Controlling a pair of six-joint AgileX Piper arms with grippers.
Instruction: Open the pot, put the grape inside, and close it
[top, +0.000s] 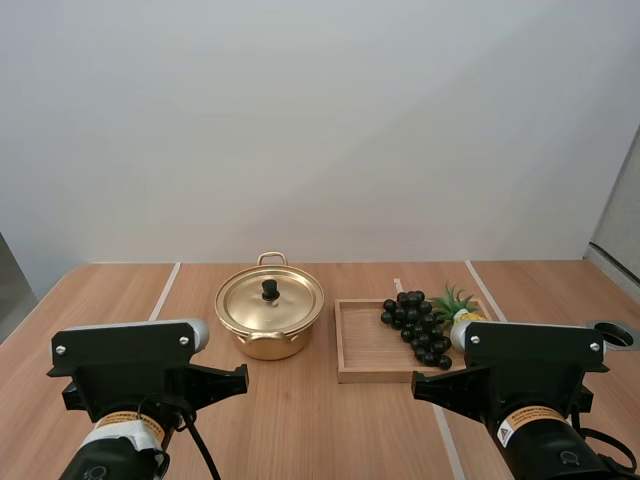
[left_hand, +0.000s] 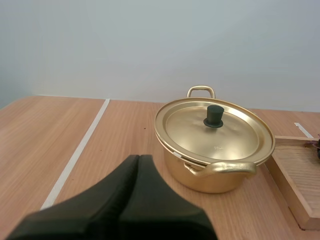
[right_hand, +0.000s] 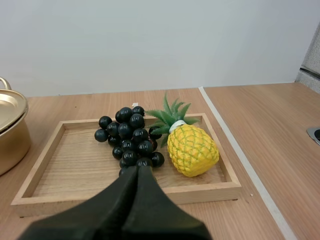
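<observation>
- Left end effector (left_hand: 139, 157): fingers pressed together, empty, poised over the near surface (top: 300, 430), probably to keep approaches free
- Right end effector (right_hand: 137, 168): likewise closed and empty, pointing at the grapes (right_hand: 129, 137) at its 12 o'clock
- Pot (top: 270, 335), 1 o'clock of the left end effector: lid (left_hand: 215, 135) seated, knob (left_hand: 214, 115) upright, so opening must come first
- Wooden tray (top: 362, 372), 3 o'clock of the pot: grapes inside, just beside a pineapple (right_hand: 192, 150)

- In the high view, my right arm (top: 530, 385) covers most of the pineapple (top: 458, 305).
- From my right wrist, the pot (right_hand: 10, 130) is cut off at the edge, and my right gripper (right_hand: 138, 170) hides the lowest grapes (right_hand: 129, 137).
</observation>
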